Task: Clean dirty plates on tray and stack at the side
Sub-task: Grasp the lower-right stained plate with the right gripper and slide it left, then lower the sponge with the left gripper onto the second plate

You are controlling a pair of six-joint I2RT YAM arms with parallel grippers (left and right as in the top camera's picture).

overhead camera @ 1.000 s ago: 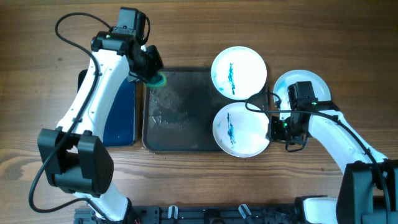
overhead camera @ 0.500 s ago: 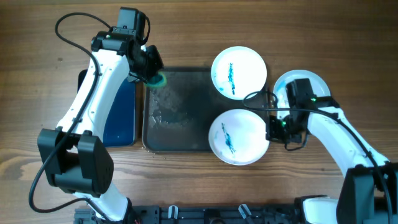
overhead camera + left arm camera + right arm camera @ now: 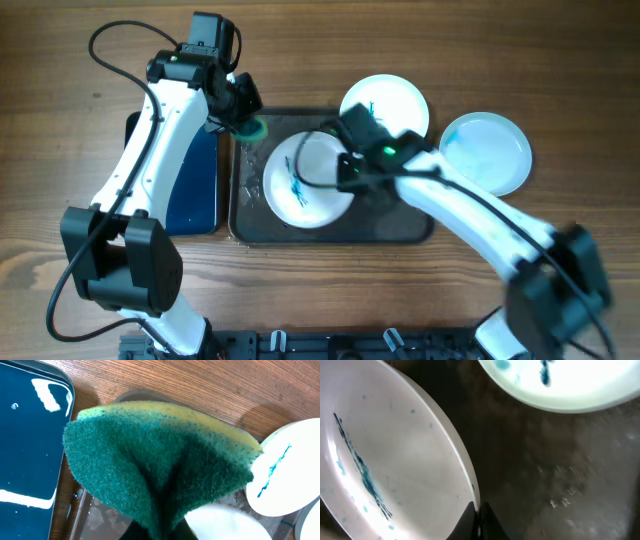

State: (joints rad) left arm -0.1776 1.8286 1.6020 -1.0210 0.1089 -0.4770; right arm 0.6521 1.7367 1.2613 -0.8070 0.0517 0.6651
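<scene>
My right gripper (image 3: 345,172) is shut on the rim of a white plate (image 3: 303,179) with blue streaks and holds it over the dark tray (image 3: 385,225). In the right wrist view the fingers (image 3: 476,520) pinch the plate's edge (image 3: 395,465). My left gripper (image 3: 240,118) is shut on a green and yellow sponge (image 3: 160,460) at the tray's back left corner, just left of the plate. A second streaked plate (image 3: 385,113) lies behind the tray's right end. A plate (image 3: 487,150) with a pale blue smear lies at the right.
A blue tray (image 3: 195,185) with water lies left of the dark tray. The dark tray's bottom (image 3: 560,475) is wet. Cables trail from both arms.
My right arm has swept left, carrying the streaked plate from the tray's front right corner to above the tray's middle. The left arm has not moved.
</scene>
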